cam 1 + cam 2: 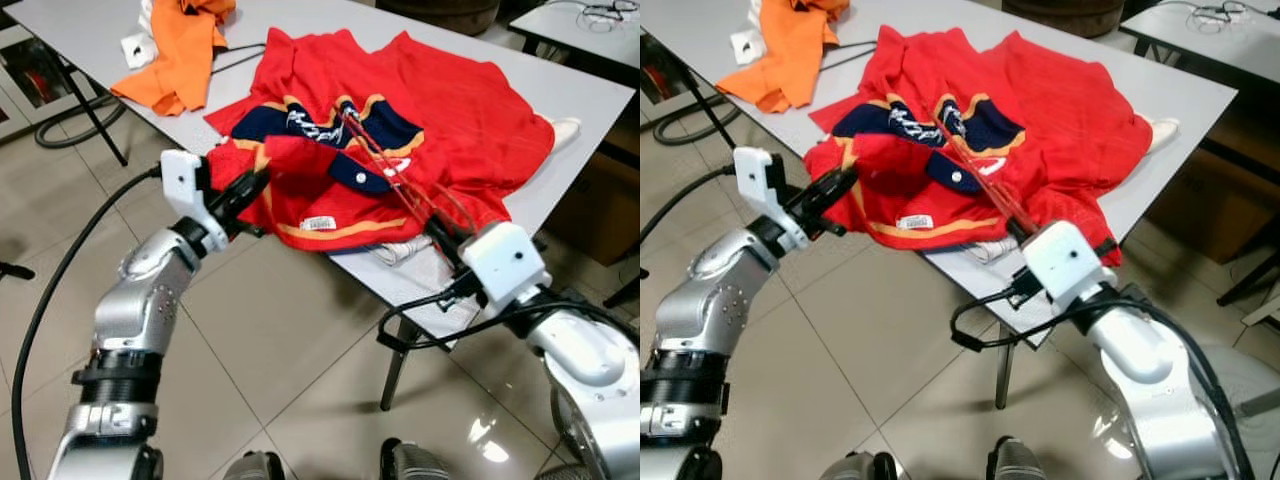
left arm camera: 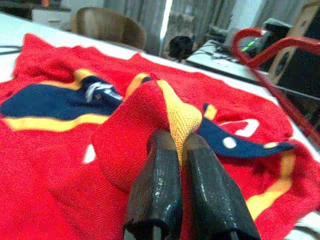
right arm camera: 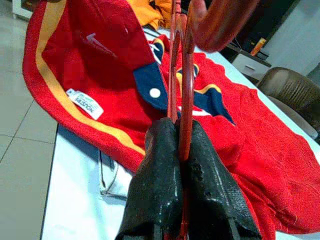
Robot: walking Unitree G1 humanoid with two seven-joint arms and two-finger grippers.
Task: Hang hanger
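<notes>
Ahead, from our head cameras, a red jersey (image 1: 400, 130) lies on the white table (image 1: 580, 95). Our left wrist view shows our left gripper (image 2: 181, 150) pinching its yellow-trimmed edge. Our right wrist view shows our right gripper (image 3: 180, 135) clamped on the red hanger (image 3: 186, 75) above the jersey.

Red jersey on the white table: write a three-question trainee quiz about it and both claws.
1. True or false: the left claw is shut on the yellow-trimmed edge of the red knit jersey with the navy collar.
2. What does the right claw grip? A) thin red wire hanger B) orange cloth C) black cable
3. Fill in: the jersey lies on the white ___.

Key: 1 true; 2 A; 3 table.
</notes>
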